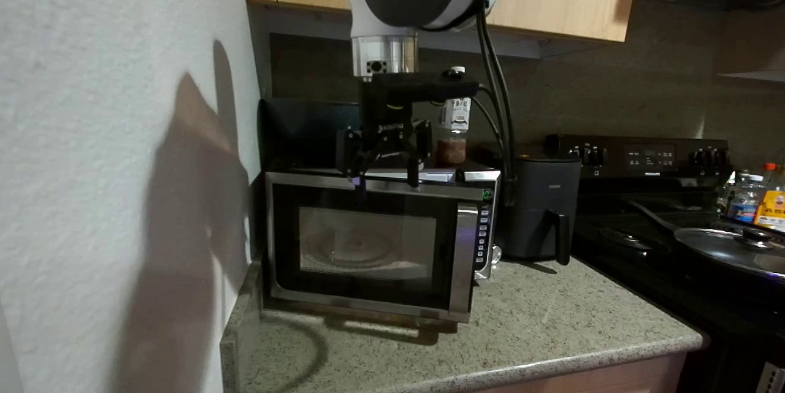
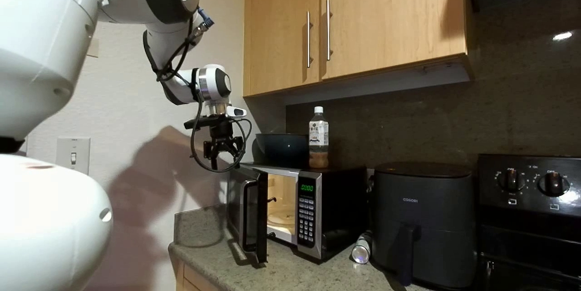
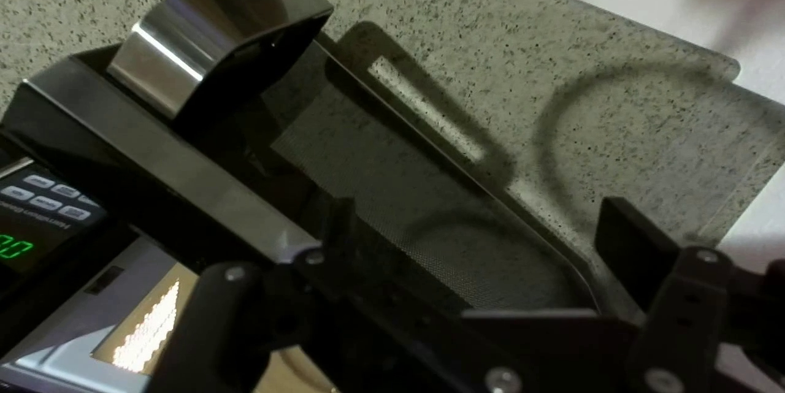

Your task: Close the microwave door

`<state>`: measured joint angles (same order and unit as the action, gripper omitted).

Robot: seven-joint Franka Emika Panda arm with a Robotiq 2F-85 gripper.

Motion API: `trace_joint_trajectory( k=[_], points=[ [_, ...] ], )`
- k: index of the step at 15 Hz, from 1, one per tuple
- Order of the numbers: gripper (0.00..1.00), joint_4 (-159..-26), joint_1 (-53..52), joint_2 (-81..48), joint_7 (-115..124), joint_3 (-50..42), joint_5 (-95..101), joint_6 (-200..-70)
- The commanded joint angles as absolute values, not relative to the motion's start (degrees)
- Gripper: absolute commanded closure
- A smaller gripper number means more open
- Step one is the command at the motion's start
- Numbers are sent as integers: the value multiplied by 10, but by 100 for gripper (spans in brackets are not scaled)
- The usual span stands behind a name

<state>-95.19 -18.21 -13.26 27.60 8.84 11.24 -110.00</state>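
Observation:
The microwave door [image 1: 368,295] stands partly open in both exterior views, swung out from the microwave [image 2: 308,209]. Its dark window, black frame and silver handle [image 3: 208,43] show in the wrist view. The lit white interior [image 2: 281,191] and turntable show through the gap between door and button panel. My gripper [image 1: 386,181] is open and empty, pointing down at the door's top edge, towards its hinge side. In the wrist view, the gripper's [image 3: 478,227] left finger overlaps the door's top edge and its right finger lies over the counter outside. I cannot tell whether either touches the door.
A bottle [image 2: 318,139] and a dark bowl [image 2: 281,148] stand on the microwave. A black air fryer [image 1: 539,215] stands beside it, with a small glass object [image 2: 361,251] between. A wall [image 1: 122,135] bounds the hinge side. Wooden cabinets [image 2: 386,23] hang above.

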Motion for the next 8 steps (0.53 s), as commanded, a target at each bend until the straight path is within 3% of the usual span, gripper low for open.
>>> trace_joint_trajectory(
  k=[1,8],
  points=[
    [0,-955,-168,-144,292,82,101,-1148],
    [0,-962,-151,-172,331,50,96,-1242]
  ],
)
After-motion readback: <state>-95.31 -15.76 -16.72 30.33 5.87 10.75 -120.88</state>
